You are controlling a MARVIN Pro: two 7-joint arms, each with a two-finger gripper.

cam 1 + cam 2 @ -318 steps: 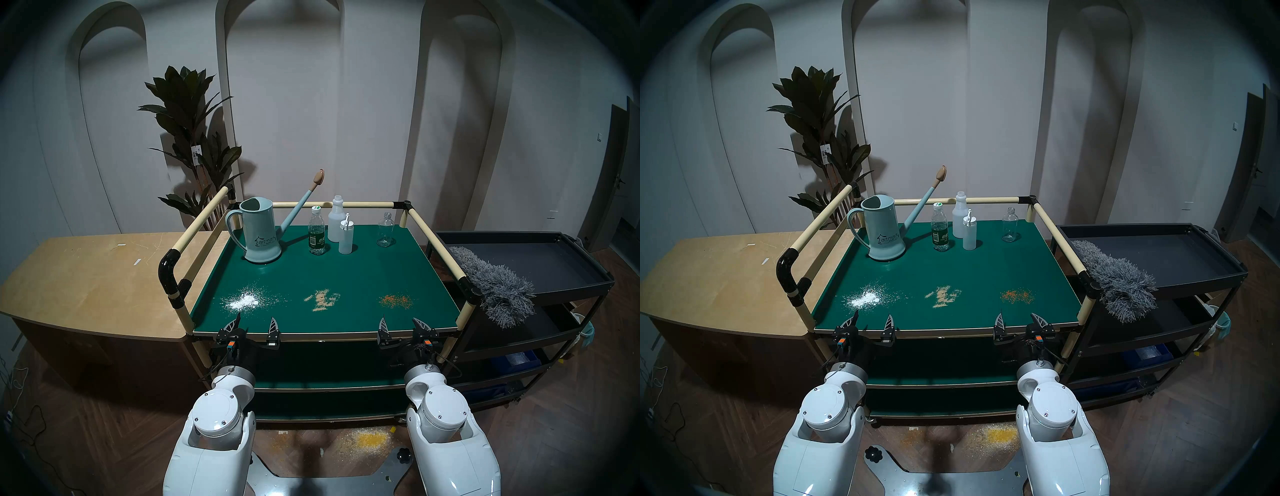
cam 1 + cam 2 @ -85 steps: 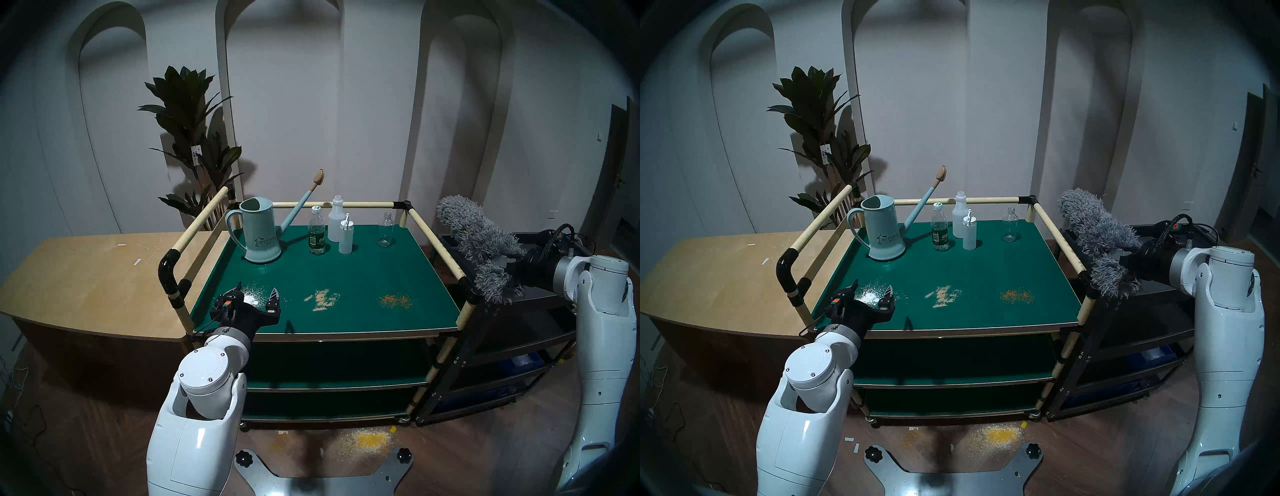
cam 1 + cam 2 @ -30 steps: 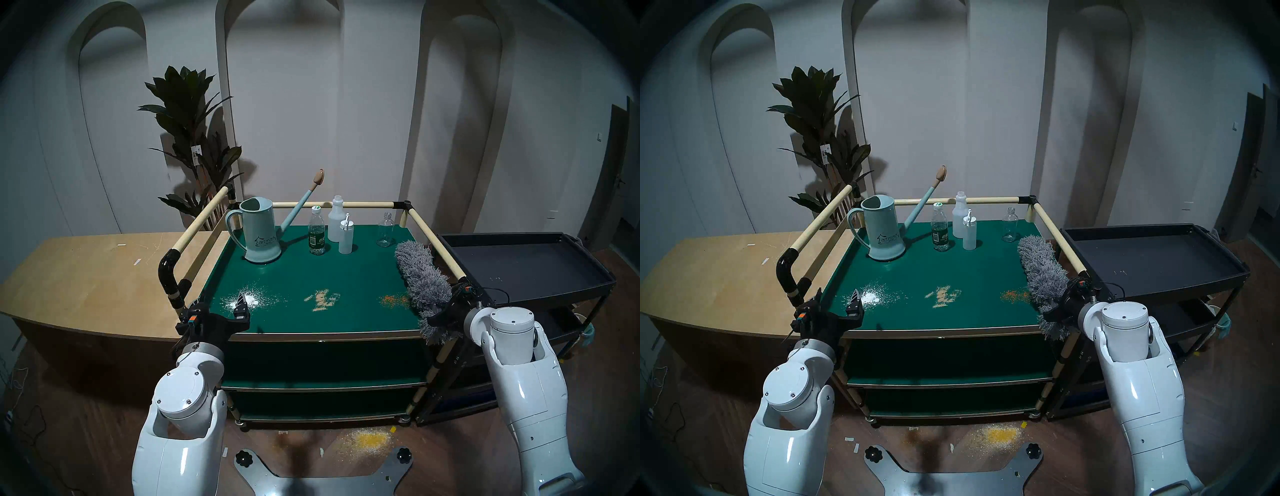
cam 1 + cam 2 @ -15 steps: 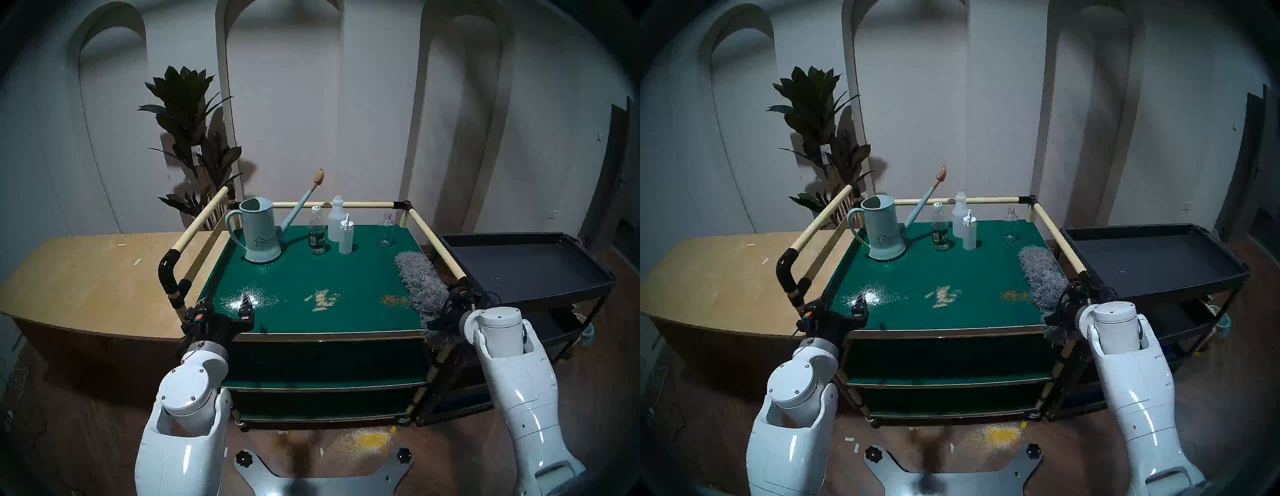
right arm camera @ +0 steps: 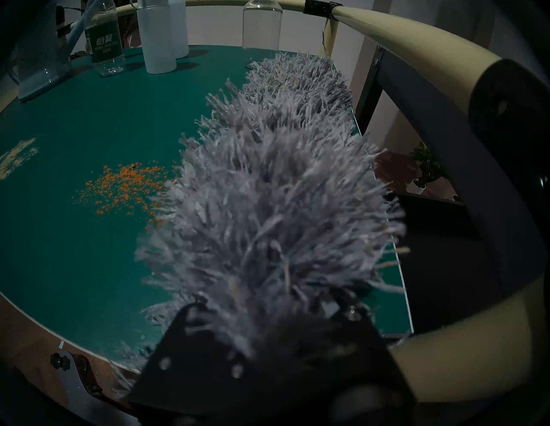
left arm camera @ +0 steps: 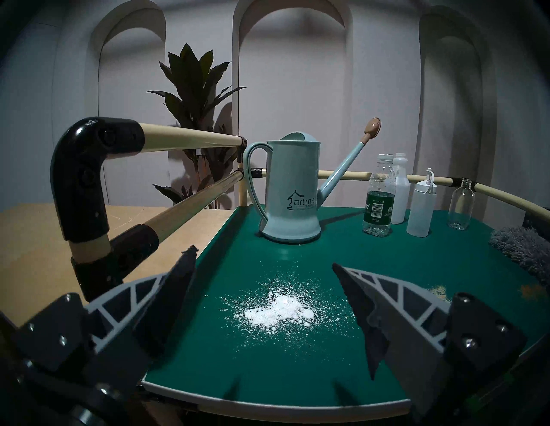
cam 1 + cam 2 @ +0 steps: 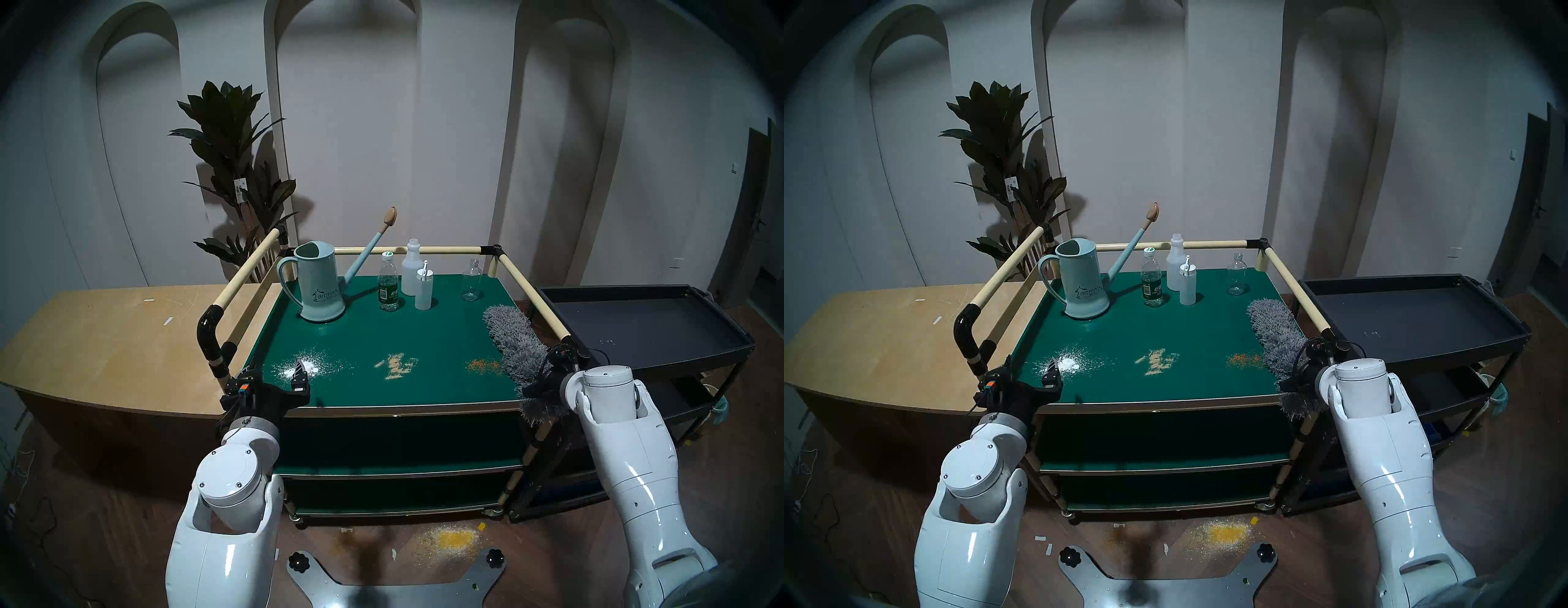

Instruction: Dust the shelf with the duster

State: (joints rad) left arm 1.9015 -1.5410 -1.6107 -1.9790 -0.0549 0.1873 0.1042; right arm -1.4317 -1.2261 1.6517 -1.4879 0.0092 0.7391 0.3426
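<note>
— Materials on the shelf (image 7: 424, 339)?

— Flat dark green boards in three tiers, matte; smooth cream tube rails; glossy black corner joints. On the top board, three spills near the front edge: fine white powder (image 7: 302, 367) at left, pale beige crumbs (image 7: 395, 366) in the middle, coarse orange grains (image 7: 483, 365) at right. At the back, a smooth pale blue watering can (image 7: 320, 284) with a long thin spout and tan rose, a clear water bottle with green label (image 7: 387, 287), two milky white plastic bottles (image 7: 418, 282), and a small clear glass bottle (image 7: 471, 280).

— And the duster (image 7: 513, 344)?

— Shaggy grey chenille strands, long oblong head tapering toward the far tip. Lying low along the right side of the top board, just inside the right rail, strands just reaching the orange grains. Near end gripped by the right gripper (image 7: 535, 388), jaws shut on it, buried in fluff.

— Left gripper (image 6: 263, 269)?

— Spread wide, empty, level at the front left corner, ribbed grey fingers either side of the white powder.

— Differences between views?

— Head views alone: both white arms, yellow dust on the floor. Left wrist view: powder clumps close up, only the duster's tip at the right edge. Right wrist view: single strands, separate orange grains, little of the gripper itself beyond its dark base.
</note>
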